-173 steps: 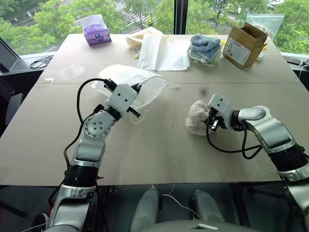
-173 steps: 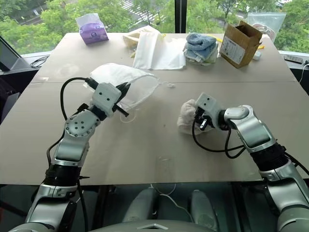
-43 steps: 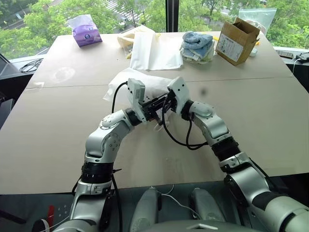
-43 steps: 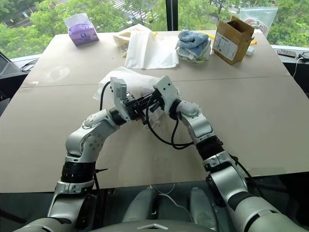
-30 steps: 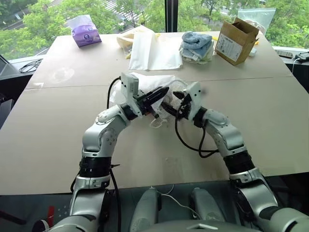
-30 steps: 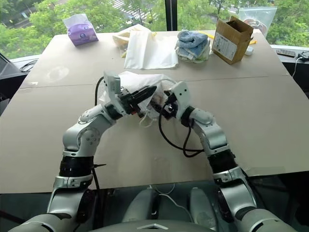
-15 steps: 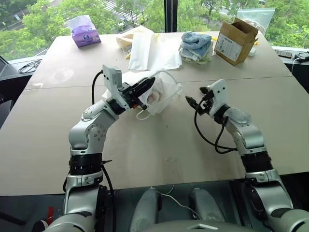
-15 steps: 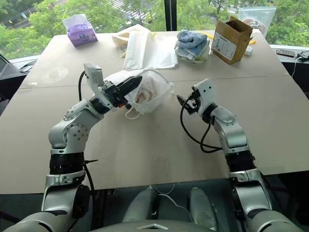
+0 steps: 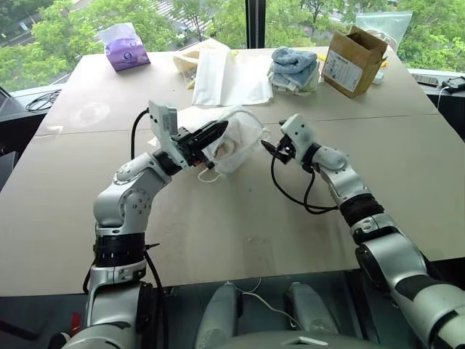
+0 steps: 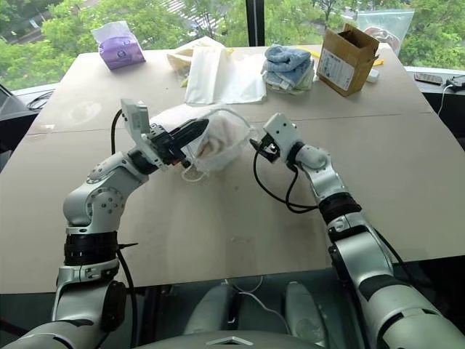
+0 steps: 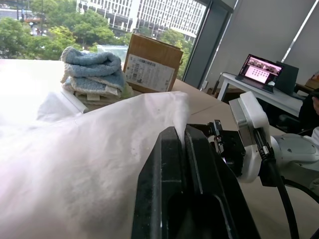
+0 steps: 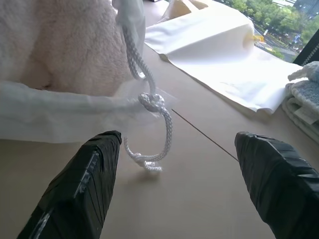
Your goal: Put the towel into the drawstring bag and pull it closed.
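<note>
The left gripper (image 9: 218, 131) has its fingers (image 11: 184, 169) pressed together, pinching the near rim of the drawstring bag (image 9: 243, 131) and holding its mouth raised off the surface (image 9: 240, 218). The towel (image 12: 65, 45) sits inside the bag, just behind that rim. The right gripper (image 9: 267, 147) has its fingers (image 12: 84, 184) spread wide and holds nothing; it stands just beside the bag's mouth. A knotted cord (image 12: 152, 107) hangs from the rim and loops onto the surface between the right fingers, nearer one of them and touching neither. Beyond the bag lie a flat white sheet (image 9: 229, 73), a stack of blue towels (image 9: 294, 69) and a cardboard box (image 9: 351, 54), all near the far edge. The surface on the near side of both grippers is bare and open to its front edge.
</note>
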{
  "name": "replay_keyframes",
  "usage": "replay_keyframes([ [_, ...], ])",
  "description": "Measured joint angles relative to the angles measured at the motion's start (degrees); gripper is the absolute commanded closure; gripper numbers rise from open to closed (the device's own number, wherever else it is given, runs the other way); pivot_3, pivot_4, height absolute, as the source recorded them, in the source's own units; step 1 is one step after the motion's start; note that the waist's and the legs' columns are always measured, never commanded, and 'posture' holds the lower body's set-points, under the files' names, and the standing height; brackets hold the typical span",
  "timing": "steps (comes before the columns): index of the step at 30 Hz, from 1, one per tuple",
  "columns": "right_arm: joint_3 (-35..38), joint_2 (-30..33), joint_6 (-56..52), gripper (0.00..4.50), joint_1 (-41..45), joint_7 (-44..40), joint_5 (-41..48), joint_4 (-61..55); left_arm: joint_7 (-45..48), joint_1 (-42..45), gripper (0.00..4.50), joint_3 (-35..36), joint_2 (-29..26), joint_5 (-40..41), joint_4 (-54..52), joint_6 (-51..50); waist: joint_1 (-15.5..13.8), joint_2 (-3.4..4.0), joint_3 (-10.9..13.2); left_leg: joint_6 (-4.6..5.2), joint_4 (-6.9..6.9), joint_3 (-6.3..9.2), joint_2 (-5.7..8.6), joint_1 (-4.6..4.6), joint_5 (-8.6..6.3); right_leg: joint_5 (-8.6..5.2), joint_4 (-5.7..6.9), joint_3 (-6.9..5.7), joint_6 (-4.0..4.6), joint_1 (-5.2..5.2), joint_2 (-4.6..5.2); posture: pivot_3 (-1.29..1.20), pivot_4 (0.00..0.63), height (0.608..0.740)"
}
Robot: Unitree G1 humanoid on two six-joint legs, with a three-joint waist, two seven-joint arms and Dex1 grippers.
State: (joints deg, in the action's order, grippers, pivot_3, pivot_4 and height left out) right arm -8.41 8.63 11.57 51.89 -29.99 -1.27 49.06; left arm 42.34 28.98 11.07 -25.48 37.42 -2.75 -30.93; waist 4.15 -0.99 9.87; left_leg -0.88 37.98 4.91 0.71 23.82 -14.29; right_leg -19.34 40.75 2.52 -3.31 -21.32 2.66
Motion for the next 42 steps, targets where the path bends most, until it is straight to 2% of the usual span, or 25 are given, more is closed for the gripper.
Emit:
replay_keyframes([
  [8,1.21,-1.40,6.60,4.33,1.12,-3.41,0.64,7.55,-0.35,-0.40,4.50,0.07,-0.60,0.33,-1.05,-0.33,0.10,0.00,0.00,-0.01,0.00,0.00,0.00,0.00,0.01,0.00,0.01,0.01,0.00,0.00,0.00,0.00,0.150,0.740],
  [9,1.19,-1.40,7.21,4.48,1.34,-3.60,0.26,8.69,-0.39,-0.40,4.50,0.08,-0.90,0.44,-1.26,-0.63,0.11,0.00,0.00,-0.01,0.00,0.00,0.00,0.00,0.01,0.00,0.01,0.00,0.00,0.00,0.00,0.00,0.150,0.740],
  [17,2.75,-2.91,7.04,4.48,3.39,-4.22,0.03,14.24,-1.55,-0.25,4.50,0.10,-1.93,0.97,-2.87,-2.09,0.18,0.01,0.00,-0.02,0.00,0.00,0.00,0.00,0.01,0.00,0.02,0.00,0.00,0.00,0.00,0.00,0.150,0.740],
  [20,4.36,-3.27,4.29,3.48,4.28,-5.20,1.44,14.58,-1.61,-0.21,4.50,0.10,-1.97,0.97,-2.94,-2.41,0.15,0.01,0.00,-0.02,0.00,0.01,0.00,0.00,0.01,0.00,0.02,0.00,0.00,0.00,0.00,0.00,0.150,0.740],
  [22,4.97,-3.47,3.55,2.57,4.28,-5.63,1.84,14.58,-1.62,-0.21,4.50,0.10,-1.97,0.97,-2.99,-2.42,0.15,0.02,0.01,-0.02,0.00,0.01,0.00,0.00,0.01,0.00,0.02,0.00,0.00,0.00,0.00,0.00,0.150,0.740],
  [33,5.70,-4.60,0.73,2.57,3.97,-4.91,1.70,14.89,-1.83,-0.23,4.50,0.19,-2.25,1.02,-3.38,-2.44,0.28,0.02,0.01,-0.03,0.00,0.01,0.00,0.00,0.02,0.00,0.03,0.00,0.00,-0.01,0.00,0.00,0.150,0.740],
  [42,9.68,-7.55,-0.96,2.57,9.56,-1.89,3.15,20.22,-2.12,-0.99,4.50,0.82,-2.46,2.14,-4.14,-2.51,1.28,0.02,0.01,-0.03,0.00,0.02,0.00,0.00,0.02,0.00,0.04,0.00,0.00,-0.01,0.00,0.00,0.150,0.740],
])
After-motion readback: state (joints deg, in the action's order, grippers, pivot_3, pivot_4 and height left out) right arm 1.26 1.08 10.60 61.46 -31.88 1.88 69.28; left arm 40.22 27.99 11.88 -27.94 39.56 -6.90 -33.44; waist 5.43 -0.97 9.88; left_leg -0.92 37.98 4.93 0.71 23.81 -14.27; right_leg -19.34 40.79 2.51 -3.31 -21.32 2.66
